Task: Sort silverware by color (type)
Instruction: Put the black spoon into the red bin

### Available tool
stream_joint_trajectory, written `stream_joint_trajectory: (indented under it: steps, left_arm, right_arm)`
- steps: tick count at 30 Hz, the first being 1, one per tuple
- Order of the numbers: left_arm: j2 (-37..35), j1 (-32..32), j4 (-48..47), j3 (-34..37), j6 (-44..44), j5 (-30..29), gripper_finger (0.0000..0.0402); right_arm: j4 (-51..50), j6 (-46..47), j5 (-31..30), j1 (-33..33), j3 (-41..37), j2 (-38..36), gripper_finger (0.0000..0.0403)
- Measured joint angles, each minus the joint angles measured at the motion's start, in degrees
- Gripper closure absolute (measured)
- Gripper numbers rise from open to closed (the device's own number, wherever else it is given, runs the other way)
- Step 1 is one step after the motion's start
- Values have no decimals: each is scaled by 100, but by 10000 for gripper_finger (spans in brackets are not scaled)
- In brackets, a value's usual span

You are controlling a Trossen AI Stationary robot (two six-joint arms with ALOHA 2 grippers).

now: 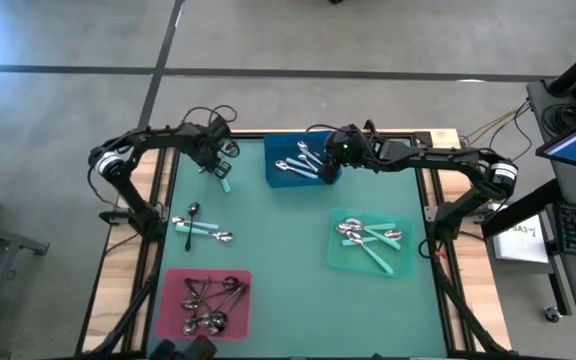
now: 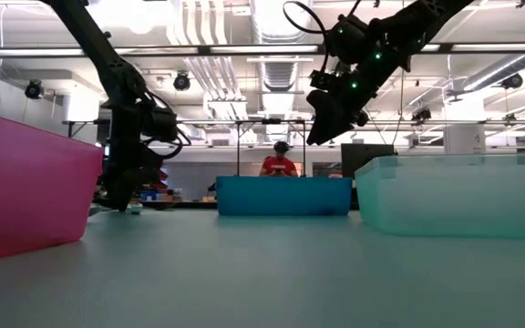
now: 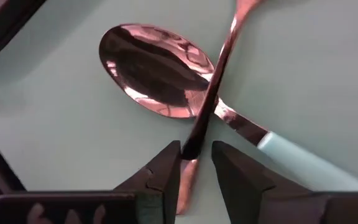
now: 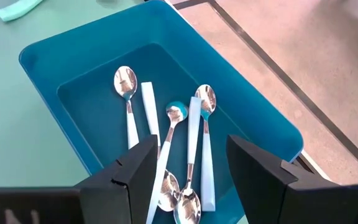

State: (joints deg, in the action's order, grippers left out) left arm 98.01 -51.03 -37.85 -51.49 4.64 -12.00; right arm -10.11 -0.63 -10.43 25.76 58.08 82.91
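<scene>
We see the left end effector [image 3: 196, 163] lowered to the tabletop [image 1: 288, 260], its fingers narrow around a silver spoon handle [image 3: 211, 93] crossing a teal-handled spoon [image 3: 166, 71]. The right end effector [image 4: 188, 165] hovers wide and empty over the blue tray [image 4: 48, 53] of pale-handled spoons [image 4: 129, 106]. Other spoons fill the pink tray [image 1: 173, 290] and green tray [image 1: 340, 255].
</scene>
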Motion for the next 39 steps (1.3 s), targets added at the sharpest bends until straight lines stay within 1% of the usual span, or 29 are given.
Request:
stream_joint_trajectory:
  steps: [4, 10, 19, 22, 26, 31, 32, 35, 39]
  left_arm:
    - [101, 44, -161, -76, -93, 59, 340]
    - [104, 75, -213, -78, -81, 116, 387]
    - [-15, 77, -429, -253, -91, 101, 400]
    - [-216, 90, -667, -340, -111, 396, 400]
    - [-654, 112, -633, -365, -118, 864, 399]
    - [-1166, 345, -618, -365, -120, 1015, 400]
    - [-1262, 411, -620, -365, -120, 1146, 400]
    - [-1577, 721, -621, -335, -116, 1590, 400]
    - [-2015, 1445, -736, -289, -46, 1962, 400]
  right_arm:
    - [-44, -2, 8, 0, 0, 0, 220]
    - [-46, -78, 11, 0, 0, 0, 220]
    - [-44, -96, 8, 0, -2, 0, 220]
    - [-49, -94, 6, 0, -2, 0, 220]
    - [-66, -91, 4, 0, -2, 0, 220]
    - [-66, -91, -2, 0, -2, 0, 220]
    - [-66, -89, 0, 0, -2, 0, 220]
    - [-94, -50, 0, 0, -2, 0, 220]
    - [-237, -41, 0, 0, -2, 0, 220]
